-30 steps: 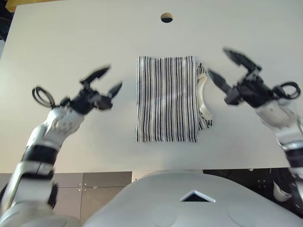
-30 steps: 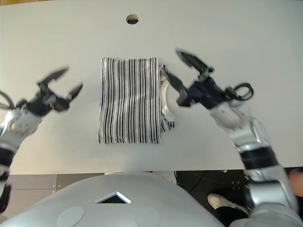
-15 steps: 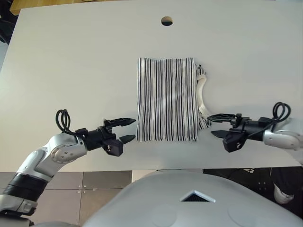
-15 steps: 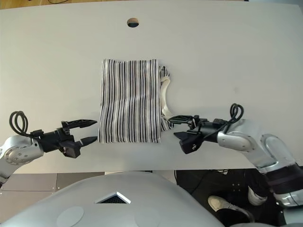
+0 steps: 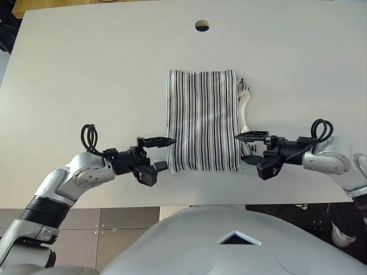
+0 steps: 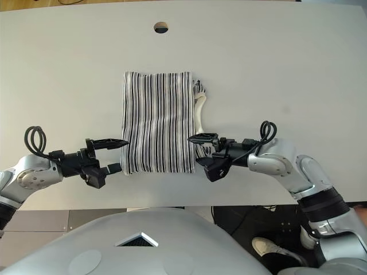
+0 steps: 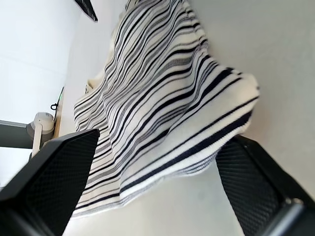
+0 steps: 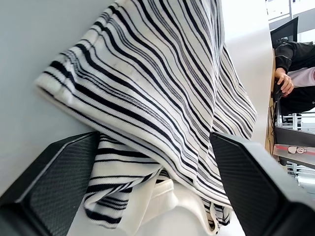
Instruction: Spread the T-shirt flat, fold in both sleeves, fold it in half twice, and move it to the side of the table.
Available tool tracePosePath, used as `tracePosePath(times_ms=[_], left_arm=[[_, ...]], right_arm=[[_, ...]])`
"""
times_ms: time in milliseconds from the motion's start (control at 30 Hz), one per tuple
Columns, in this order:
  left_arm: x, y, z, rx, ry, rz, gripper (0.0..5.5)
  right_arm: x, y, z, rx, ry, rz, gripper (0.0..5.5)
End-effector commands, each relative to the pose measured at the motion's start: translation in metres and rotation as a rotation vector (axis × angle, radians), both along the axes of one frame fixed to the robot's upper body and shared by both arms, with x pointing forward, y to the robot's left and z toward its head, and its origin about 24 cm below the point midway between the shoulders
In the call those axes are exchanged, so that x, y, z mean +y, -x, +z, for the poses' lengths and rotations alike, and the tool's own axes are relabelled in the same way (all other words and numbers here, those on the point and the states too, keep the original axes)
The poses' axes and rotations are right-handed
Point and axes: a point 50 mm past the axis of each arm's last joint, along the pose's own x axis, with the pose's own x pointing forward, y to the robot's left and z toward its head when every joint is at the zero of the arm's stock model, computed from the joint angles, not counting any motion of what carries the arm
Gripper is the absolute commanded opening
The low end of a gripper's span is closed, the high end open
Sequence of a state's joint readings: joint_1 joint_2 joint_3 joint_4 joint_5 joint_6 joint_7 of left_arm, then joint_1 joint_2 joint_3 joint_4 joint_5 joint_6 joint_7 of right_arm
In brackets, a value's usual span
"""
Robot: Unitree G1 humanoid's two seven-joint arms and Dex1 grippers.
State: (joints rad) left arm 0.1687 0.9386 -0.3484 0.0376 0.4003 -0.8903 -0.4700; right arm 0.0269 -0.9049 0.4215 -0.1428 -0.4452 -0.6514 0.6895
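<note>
Closing in, the left gripper [image 5: 170,153] and right gripper [image 5: 239,148], both open and empty, are now straddling the near corners of the folded T-shirt [image 5: 202,120] on the table [image 5: 86,69], preparing another fold

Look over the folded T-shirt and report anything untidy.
The T-shirt is folded unevenly. Along its robot-right edge a cream neckline band and a striped layer stick out past the neat rectangle, bunching toward the near corner beside the open right gripper. Its other edges look straight.
</note>
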Motion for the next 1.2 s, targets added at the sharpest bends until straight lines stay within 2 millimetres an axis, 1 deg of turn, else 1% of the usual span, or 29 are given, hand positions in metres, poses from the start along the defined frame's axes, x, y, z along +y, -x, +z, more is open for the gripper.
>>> tracePosePath(times_ms=[33,100,133,167,367,500,533,600,767,867,933,1000,1067,1200], left_arm=[[0.003,0.010,-0.017,0.073,-0.099,-0.051,3.66],[0.004,0.009,-0.018,0.076,-0.101,-0.058,3.34],[0.005,0.009,-0.019,0.080,-0.104,-0.061,3.17],[0.005,0.010,-0.020,0.083,-0.105,-0.064,3.01],[0.006,0.007,-0.026,0.095,-0.110,-0.063,1.98],[0.005,0.006,-0.029,0.098,-0.103,-0.063,1.19],[0.005,0.005,-0.029,0.097,-0.101,-0.064,1.07],[0.004,0.005,-0.030,0.095,-0.098,-0.066,0.67],[0.001,0.003,-0.033,0.101,-0.088,-0.068,0.16],[0.002,0.002,-0.035,0.111,-0.087,-0.055,0.10],[0.002,0.002,-0.036,0.127,-0.065,-0.038,0.10],[0.000,0.007,-0.035,0.168,-0.021,-0.024,0.10],[0.002,0.015,-0.033,0.216,0.006,-0.012,0.10],[0.000,0.041,-0.019,0.321,0.119,0.006,0.10]], right_arm=[[-0.008,0.005,-0.020,0.055,0.105,-0.012,4.17],[-0.010,0.003,-0.020,0.049,0.108,-0.020,4.17],[-0.010,0.002,-0.021,0.048,0.107,-0.024,3.94],[-0.010,0.002,-0.021,0.046,0.106,-0.026,3.85],[-0.014,-0.002,-0.020,0.040,0.099,-0.064,2.60],[-0.014,-0.002,-0.023,0.052,0.102,-0.076,1.70],[-0.014,-0.001,-0.024,0.055,0.100,-0.077,1.56],[-0.013,-0.001,-0.026,0.058,0.091,-0.081,0.98],[-0.011,-0.002,-0.027,0.059,0.053,-0.111,0.13],[-0.013,-0.005,-0.025,0.057,0.012,-0.150,0.10],[-0.011,-0.004,-0.023,0.073,-0.037,-0.165,0.10],[-0.010,0.000,-0.021,0.110,-0.088,-0.184,0.10],[-0.014,0.010,-0.022,0.177,-0.120,-0.209,0.10],[-0.028,0.042,-0.024,0.346,-0.085,-0.220,0.10]])
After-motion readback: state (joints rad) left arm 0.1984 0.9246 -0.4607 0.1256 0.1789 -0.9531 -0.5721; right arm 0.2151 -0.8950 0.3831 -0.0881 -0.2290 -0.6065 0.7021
